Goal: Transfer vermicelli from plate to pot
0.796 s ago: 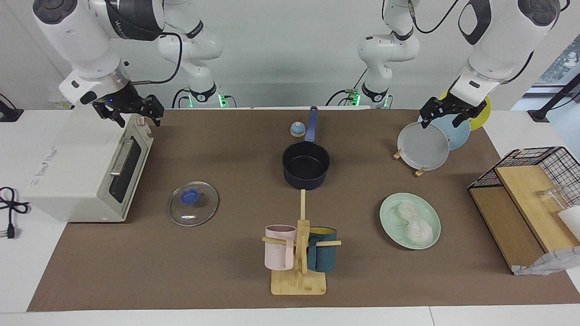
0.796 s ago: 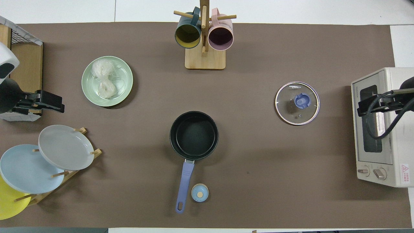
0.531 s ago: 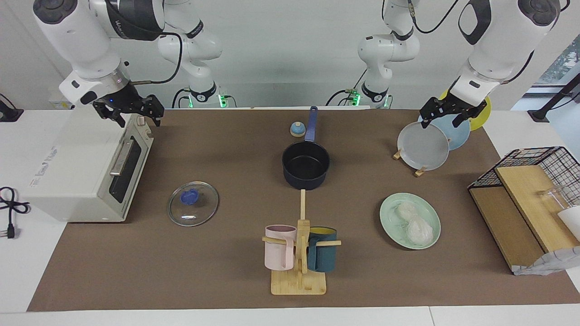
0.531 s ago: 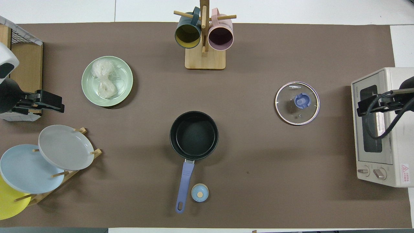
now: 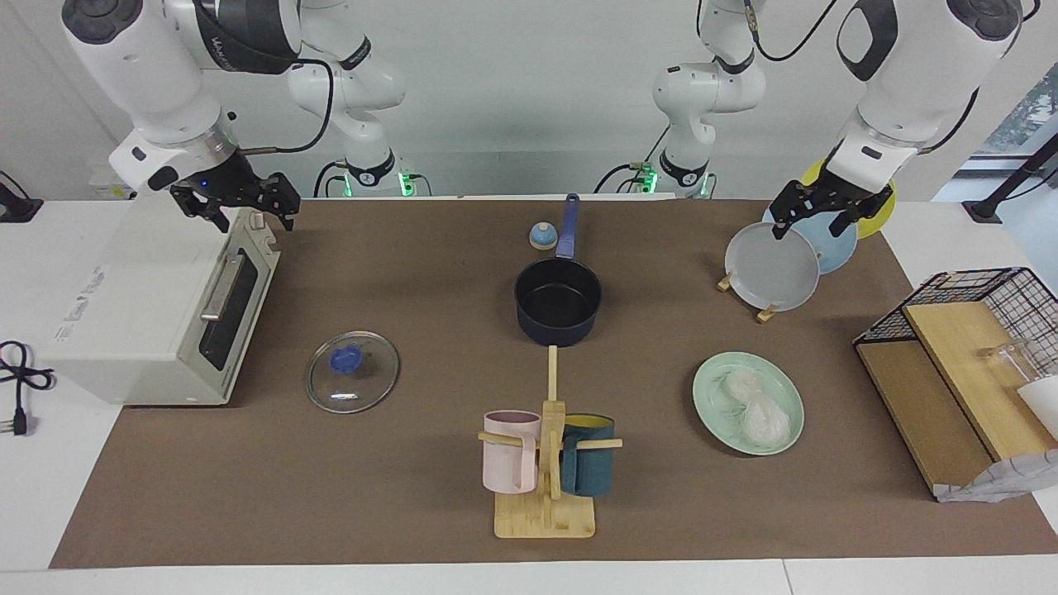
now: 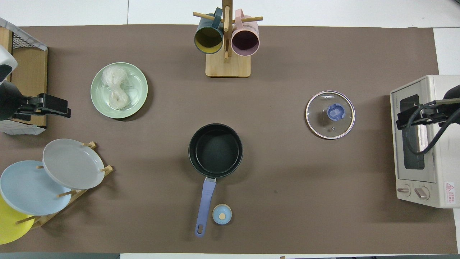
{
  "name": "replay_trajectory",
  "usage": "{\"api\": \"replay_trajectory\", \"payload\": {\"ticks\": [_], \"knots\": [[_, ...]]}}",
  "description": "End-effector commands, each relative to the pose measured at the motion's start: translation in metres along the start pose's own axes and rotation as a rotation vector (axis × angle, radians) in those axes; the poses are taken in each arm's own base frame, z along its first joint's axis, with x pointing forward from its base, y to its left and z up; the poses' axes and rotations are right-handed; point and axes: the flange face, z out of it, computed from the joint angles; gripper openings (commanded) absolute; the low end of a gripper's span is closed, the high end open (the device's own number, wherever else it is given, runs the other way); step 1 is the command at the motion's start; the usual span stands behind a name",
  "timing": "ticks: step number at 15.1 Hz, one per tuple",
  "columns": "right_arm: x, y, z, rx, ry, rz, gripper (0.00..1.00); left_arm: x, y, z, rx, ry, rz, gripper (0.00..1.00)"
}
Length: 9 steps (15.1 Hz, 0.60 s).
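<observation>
Two translucent white vermicelli bundles lie on the pale mint-green plate, toward the left arm's end of the table. The dark navy pot stands empty mid-table, its blue handle pointing toward the robots. My left gripper is open and empty, raised by the plate rack, apart from the plate. My right gripper is open and empty, raised over the toaster oven.
A glass lid lies near the toaster oven. A mug tree stands farther out than the pot. There is also a plate rack, a wire basket and a small blue timer.
My left gripper has shifted slightly, a little farther from the robots. The right gripper, vermicelli, plate and pot have not moved.
</observation>
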Motion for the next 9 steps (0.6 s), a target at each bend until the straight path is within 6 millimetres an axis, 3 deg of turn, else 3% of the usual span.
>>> {"api": "replay_trajectory", "payload": {"ticks": [1, 3, 5, 7, 9], "knots": [[0.005, -0.004, 0.001, -0.001, 0.025, 0.009, 1.00, 0.056, 0.003, 0.093, -0.012, -0.011, -0.017, 1.00], [0.015, -0.003, 0.006, -0.008, 0.023, 0.010, 1.00, 0.080, 0.004, 0.149, -0.022, 0.001, -0.024, 1.00], [0.030, -0.003, -0.002, -0.013, 0.038, 0.010, 1.00, 0.093, 0.005, 0.195, -0.049, -0.002, -0.065, 1.00], [0.046, -0.014, 0.004, -0.016, 0.036, -0.009, 1.00, 0.095, 0.016, 0.223, -0.049, -0.005, -0.100, 1.00], [0.066, -0.033, 0.026, -0.011, 0.042, -0.040, 1.00, 0.092, 0.015, 0.236, -0.048, -0.016, -0.115, 1.00]]}}
